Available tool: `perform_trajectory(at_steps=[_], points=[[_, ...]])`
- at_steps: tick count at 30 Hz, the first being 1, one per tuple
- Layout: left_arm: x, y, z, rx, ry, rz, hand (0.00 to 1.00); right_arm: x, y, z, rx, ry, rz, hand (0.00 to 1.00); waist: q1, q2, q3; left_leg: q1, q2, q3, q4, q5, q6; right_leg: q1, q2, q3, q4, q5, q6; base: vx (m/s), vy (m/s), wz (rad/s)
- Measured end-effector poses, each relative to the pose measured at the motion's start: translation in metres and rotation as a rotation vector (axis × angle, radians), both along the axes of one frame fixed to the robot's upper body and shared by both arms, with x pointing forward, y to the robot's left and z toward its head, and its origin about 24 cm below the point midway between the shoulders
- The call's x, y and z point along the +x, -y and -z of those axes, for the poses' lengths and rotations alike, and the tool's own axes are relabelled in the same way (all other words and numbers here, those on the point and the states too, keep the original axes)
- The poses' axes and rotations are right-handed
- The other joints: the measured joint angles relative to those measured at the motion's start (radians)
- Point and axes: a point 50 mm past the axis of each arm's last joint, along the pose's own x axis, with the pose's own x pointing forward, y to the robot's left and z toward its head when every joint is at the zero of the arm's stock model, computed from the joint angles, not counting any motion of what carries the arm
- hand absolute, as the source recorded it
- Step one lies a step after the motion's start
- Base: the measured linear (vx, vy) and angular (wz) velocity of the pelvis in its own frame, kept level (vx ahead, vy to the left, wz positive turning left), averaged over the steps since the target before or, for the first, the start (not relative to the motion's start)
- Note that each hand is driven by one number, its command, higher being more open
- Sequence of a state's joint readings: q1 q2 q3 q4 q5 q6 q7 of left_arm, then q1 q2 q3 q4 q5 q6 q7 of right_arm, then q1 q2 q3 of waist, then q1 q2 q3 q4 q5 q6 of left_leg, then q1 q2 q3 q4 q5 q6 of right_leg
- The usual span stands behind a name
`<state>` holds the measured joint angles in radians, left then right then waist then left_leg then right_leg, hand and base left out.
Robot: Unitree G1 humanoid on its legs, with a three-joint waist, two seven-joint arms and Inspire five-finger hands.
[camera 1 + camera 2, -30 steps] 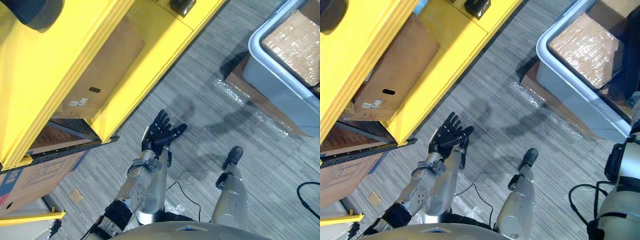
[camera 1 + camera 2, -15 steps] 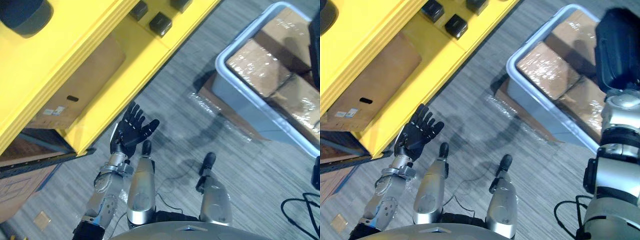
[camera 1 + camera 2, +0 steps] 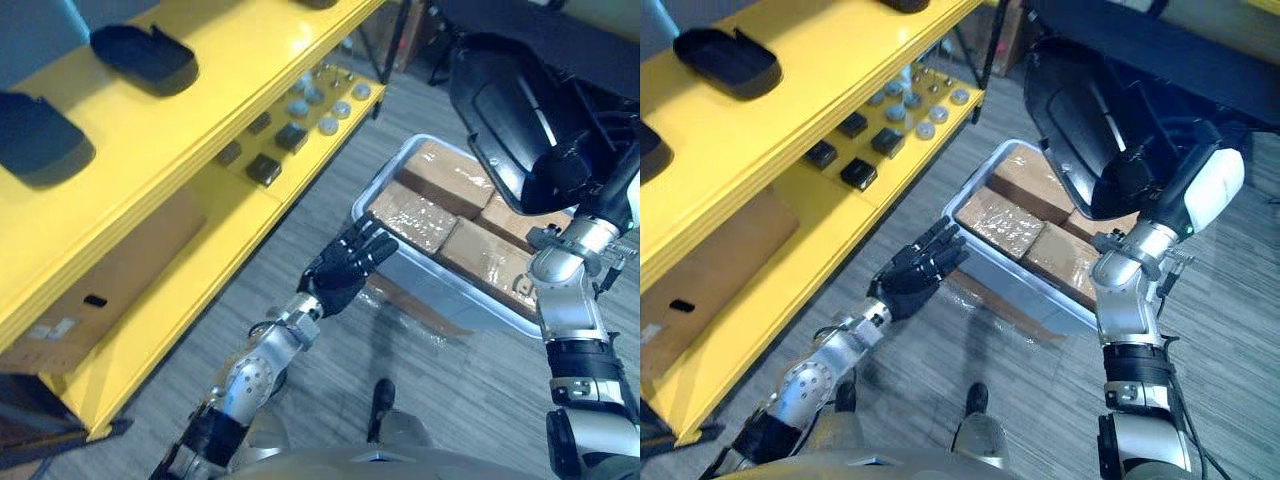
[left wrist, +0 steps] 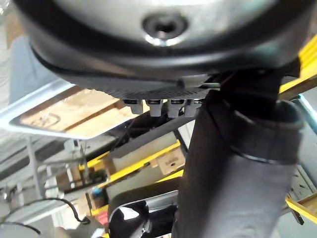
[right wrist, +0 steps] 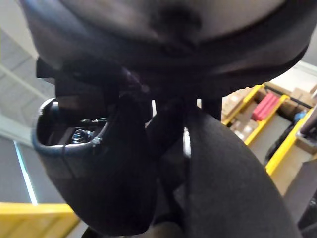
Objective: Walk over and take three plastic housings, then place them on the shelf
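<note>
Here, grips a black housing (image 3: 1070,100) in the right hand (image 3: 1125,185), curled round it, far right above the bin (image 3: 1012,277); holds the left hand (image 3: 912,272) spread, just left of the bin.

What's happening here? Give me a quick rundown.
The robot's right hand grips a large black plastic housing, raised near a grey bin of wrapped brown packages. Its left hand is open and empty, stretched out over the floor beside the bin. Other dark housings already lie on the top board of the yellow shelf to its left.
</note>
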<state>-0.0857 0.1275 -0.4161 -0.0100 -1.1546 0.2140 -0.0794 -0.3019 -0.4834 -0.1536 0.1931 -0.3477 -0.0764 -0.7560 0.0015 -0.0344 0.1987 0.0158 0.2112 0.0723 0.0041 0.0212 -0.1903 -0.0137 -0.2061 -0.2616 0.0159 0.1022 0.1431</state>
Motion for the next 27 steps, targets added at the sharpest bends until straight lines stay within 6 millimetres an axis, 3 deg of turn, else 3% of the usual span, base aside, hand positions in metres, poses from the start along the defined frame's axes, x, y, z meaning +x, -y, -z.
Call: perform_trajectory(at_steps=[6, 12, 17, 23, 27], points=[[0.01, 0.007, -0.009, -0.11, 0.009, -0.017, 1.0, -0.023, -0.025, 0.001, -0.052, 0.096, -0.152, 0.0, -0.049, 0.0, -0.065, 0.041, 0.001, 0.037, -0.028, 0.003, -0.001, 0.006, 0.002, 0.025, -0.002, -0.008, 0.01, -0.03, -0.004, -0.16], [0.011, 0.024, -0.022, -0.139, 0.076, -0.009, 1.0, -0.019, -0.057, 0.019, -0.021, 0.028, -0.306, 0.0, -0.057, 0.001, -0.093, 0.045, 0.001, 0.043, -0.034, 0.013, 0.0, 0.005, 0.003, 0.031, -0.006, -0.01, 0.014, -0.03, -0.002, -0.03], [0.012, 0.035, -0.026, -0.017, 0.157, -0.025, 1.0, -0.02, -0.09, 0.041, 0.043, -0.048, -0.424, 0.0, -0.057, 0.005, -0.1, 0.044, 0.0, 0.042, -0.045, 0.024, -0.001, -0.002, 0.004, 0.031, -0.005, -0.004, 0.01, 0.0, 0.0, 0.0], [0.017, 0.036, -0.028, 0.084, 0.177, -0.085, 1.0, -0.021, -0.109, 0.046, 0.055, -0.051, -0.513, 0.0, -0.058, 0.011, -0.116, 0.044, -0.005, 0.039, -0.046, 0.025, 0.0, -0.001, 0.0, 0.03, -0.005, -0.002, 0.011, 0.0, 0.0, 0.0], [0.022, 0.032, -0.033, 0.179, 0.185, -0.233, 1.0, -0.023, -0.129, 0.052, 0.093, -0.063, -0.577, 0.0, -0.057, 0.011, -0.119, 0.043, -0.007, 0.036, -0.045, 0.024, 0.0, 0.001, -0.002, 0.029, -0.005, -0.003, 0.011, 0.0, 0.002, 0.01]])
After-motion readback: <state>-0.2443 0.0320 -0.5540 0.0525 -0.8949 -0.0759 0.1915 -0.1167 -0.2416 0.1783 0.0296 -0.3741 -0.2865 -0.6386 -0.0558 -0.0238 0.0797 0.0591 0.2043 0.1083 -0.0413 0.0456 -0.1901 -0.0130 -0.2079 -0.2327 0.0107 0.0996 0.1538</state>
